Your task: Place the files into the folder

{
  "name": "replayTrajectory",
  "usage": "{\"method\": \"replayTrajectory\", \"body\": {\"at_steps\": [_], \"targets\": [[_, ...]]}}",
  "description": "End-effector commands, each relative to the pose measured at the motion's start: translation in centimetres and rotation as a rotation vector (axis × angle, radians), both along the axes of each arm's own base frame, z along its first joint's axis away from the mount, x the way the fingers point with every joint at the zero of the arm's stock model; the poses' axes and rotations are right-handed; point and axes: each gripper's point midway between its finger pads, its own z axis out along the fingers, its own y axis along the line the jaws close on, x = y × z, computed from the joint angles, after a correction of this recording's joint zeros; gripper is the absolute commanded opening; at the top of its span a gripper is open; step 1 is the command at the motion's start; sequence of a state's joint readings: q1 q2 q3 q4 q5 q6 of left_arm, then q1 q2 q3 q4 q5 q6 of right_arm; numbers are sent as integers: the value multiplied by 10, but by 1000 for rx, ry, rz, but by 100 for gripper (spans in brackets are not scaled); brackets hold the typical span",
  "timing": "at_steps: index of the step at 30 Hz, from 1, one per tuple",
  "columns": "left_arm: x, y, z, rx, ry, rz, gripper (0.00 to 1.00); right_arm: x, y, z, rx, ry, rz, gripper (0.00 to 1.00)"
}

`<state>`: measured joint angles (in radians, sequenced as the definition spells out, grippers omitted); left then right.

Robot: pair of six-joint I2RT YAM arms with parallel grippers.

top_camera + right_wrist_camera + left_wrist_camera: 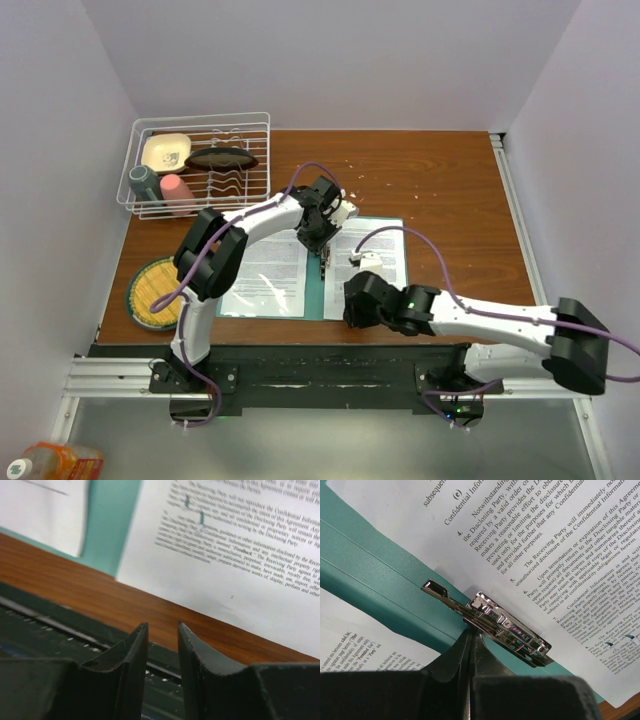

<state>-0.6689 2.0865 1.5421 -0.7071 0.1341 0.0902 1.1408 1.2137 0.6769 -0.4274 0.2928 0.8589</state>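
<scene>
Your left gripper [471, 636], arm arched over the open folder [326, 292], is closed tight, tips at the metal clip [506, 628]. Your right gripper [163, 628] hangs slightly parted, empty, above the table's [75, 582] near edge. Files [265, 272] cover both folder halves.

Folder [332, 298] lies open on the table [450, 200], mid-width, toward the near edge. Left sheet [265, 275] lies on its left half, right sheet [390, 262] on its right half. Clip [507, 627] sits on the spine between them. Left gripper [471, 635] is at the clip. Right gripper [162, 627] is over the near table edge, in front of the right sheet. Dish rack [205, 118] stands in the far left corner. Round plate [155, 292] lies in front of it, left of the folder.
</scene>
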Motion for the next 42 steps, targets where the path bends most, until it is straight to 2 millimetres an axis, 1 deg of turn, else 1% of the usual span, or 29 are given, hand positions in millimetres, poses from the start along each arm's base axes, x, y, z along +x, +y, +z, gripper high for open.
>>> {"method": "replayTrajectory", "body": {"at_steps": [1,3,6,7,8,9,10,11,12,13,14,15,16,17,18,19,20,21,22,24,25,26,27,28,29,34,38,40,42], "targets": [[3,-3,31,-42,-36,-6,1,11,19,59,114,-110,58,36],[3,-6,40,-59,-37,-4,1,19,24,73,122,-143,42,36],[4,-9,56,-87,-46,-6,1,41,13,76,71,-201,-49,34],[6,-9,64,-99,-55,0,1,56,3,75,59,-207,-105,33],[8,-10,70,-110,-62,4,1,66,0,75,67,-219,-141,33],[10,-9,77,-124,-68,10,2,74,-6,70,64,-217,-166,32],[12,-8,81,-132,-73,17,2,91,-18,68,66,-224,-216,32],[14,-8,86,-143,-81,28,2,101,-16,69,104,-229,-228,31],[19,-6,91,-153,-94,43,7,110,-20,62,95,-222,-245,31],[21,-6,93,-160,-99,51,11,126,-29,61,87,-230,-279,30],[24,-7,97,-172,-105,62,16,138,-26,67,110,-247,-285,29],[28,-6,97,-176,-109,72,20,148,-27,65,114,-242,-290,29],[31,-8,100,-184,-116,76,21,156,-25,56,87,-234,-280,27],[34,-10,102,-195,-115,87,21,166,-20,61,91,-245,-282,22],[34,-12,98,-196,-103,87,21,173,-19,59,87,-243,-275,20],[38,-15,101,-209,-107,93,21,180,-15,50,81,-230,-275,18],[40,-17,101,-213,-106,95,20,187,-10,51,92,-232,-271,14],[42,-19,94,-207,-95,96,20,190,-7,49,100,-225,-266,12],[46,-21,96,-213,-100,102,20,194,-3,40,99,-212,-263,11],[50,-24,87,-210,-87,104,19,197,2,35,113,-198,-265,8],[54,-25,87,-215,-89,105,19,200,6,34,128,-199,-263,7],[56,-24,84,-215,-85,109,19,199,6,25,118,-181,-266,6],[57,-25,78,-210,-74,110,19,199,6,22,121,-176,-274,4],[59,-26,78,-222,-65,135,19,201,7,21,128,-180,-274,3],[61,-26,77,-226,-61,142,19,198,7,15,122,-169,-274,2],[70,-22,70,-237,-68,181,22,199,4,5,124,-165,-287,0],[72,-22,64,-235,-67,188,28,201,3,2,119,-161,-293,0],[72,-22,61,-236,-62,192,30,202,0,-3,104,-152,-307,0],[72,-23,57,-237,-57,194,34,202,-2,-11,89,-138,-315,0]]}}
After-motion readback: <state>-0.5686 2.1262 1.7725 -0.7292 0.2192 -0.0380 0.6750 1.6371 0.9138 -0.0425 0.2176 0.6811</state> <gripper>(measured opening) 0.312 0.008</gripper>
